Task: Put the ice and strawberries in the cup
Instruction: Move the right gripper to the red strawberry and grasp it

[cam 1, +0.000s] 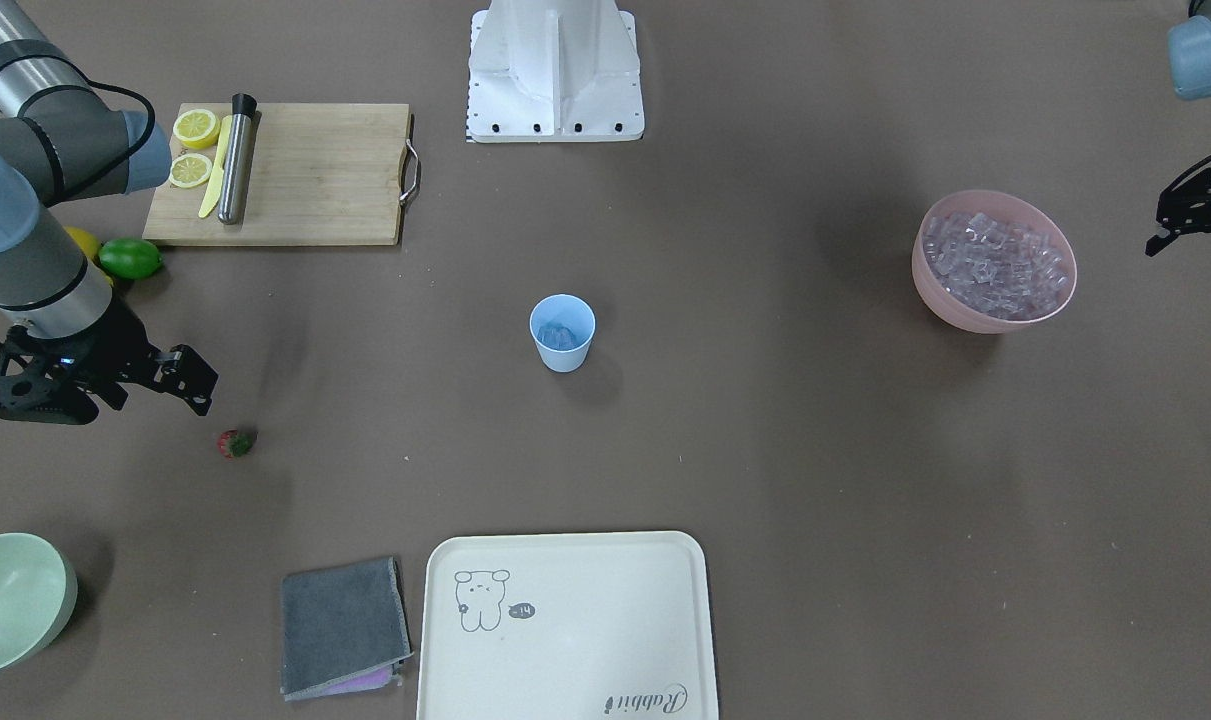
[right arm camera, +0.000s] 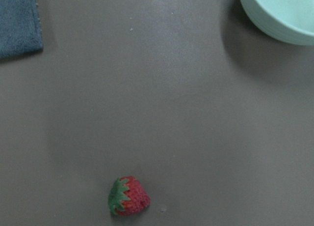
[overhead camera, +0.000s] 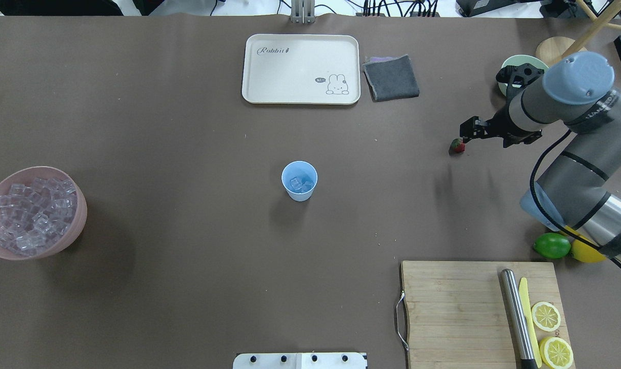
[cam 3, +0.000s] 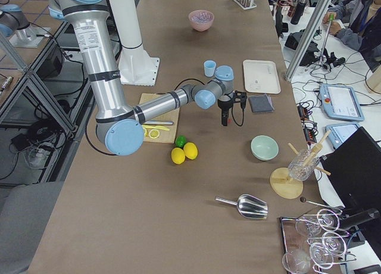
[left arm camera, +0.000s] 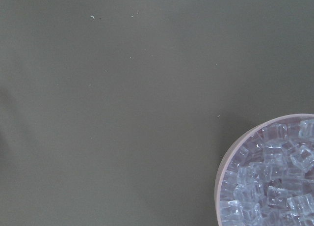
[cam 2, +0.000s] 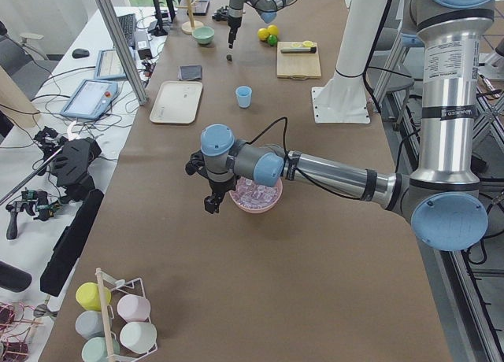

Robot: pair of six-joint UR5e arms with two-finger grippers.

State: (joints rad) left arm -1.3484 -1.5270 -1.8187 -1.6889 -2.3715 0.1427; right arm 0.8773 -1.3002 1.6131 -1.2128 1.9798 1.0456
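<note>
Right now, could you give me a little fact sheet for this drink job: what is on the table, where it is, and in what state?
Cup: light blue, upright mid-table
Ice cubes: a few already inside the cup
Pink bowl: heaped with more ice, at the table's end on the robot's left
Strawberry: lying on the bare table, not in the cup
Right tool: close to the strawberry, apart from it
Left tool: beside the pink bowl
</note>
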